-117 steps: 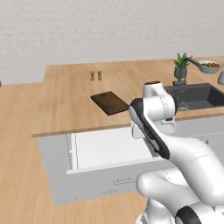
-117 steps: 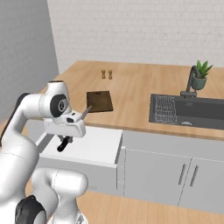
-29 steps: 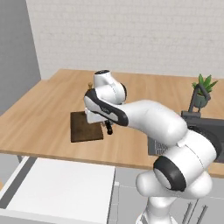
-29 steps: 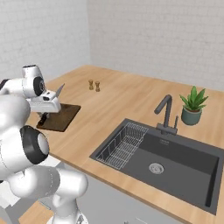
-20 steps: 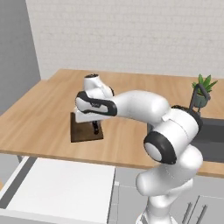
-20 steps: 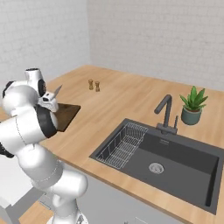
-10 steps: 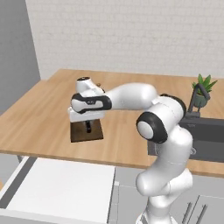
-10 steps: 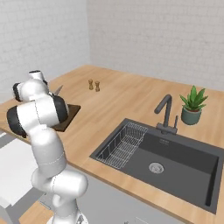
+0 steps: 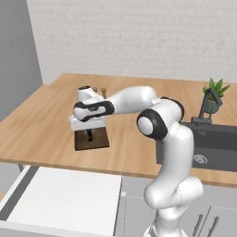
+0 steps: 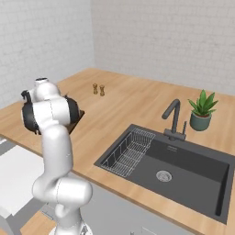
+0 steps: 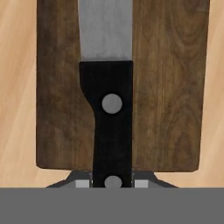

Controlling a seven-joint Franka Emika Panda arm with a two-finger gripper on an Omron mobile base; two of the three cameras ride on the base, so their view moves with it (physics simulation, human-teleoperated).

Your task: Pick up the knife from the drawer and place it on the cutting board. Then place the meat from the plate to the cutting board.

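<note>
Left base view: the gripper [image 9: 90,135] hangs low over the one cutting board [image 9: 92,139], which lies flat on the wooden worktop [image 9: 41,129]. The hand's white body covers the board's far part, and a short dark piece below it is too small to read as finger or knife. One drawer [image 9: 65,200] stands pulled out at the bottom left, its white lining showing; its front edge is cut off by the frame. Two small shakers [image 9: 103,91] stand behind the arm, one partly hidden. One potted plant [image 9: 214,94], one tap [image 9: 206,104] and one dark sink [image 9: 210,143] sit at the right.

Right base view: the arm's own joints hide the gripper, and just a corner of the cutting board [image 10: 80,115] peeks out. Two shakers [image 10: 98,89] stand well apart from it. A corner of the open drawer [image 10: 16,172] shows at the lower left.

Hand view: the gripper [image 11: 112,181] is clamped on the black handle of the one knife [image 11: 111,103], a grey fingertip [image 11: 82,183] pressing each side near the handle's end. The blade runs up over the cutting board [image 11: 170,83] and is cut off by the top edge. Whether the knife touches the board I cannot tell.
</note>
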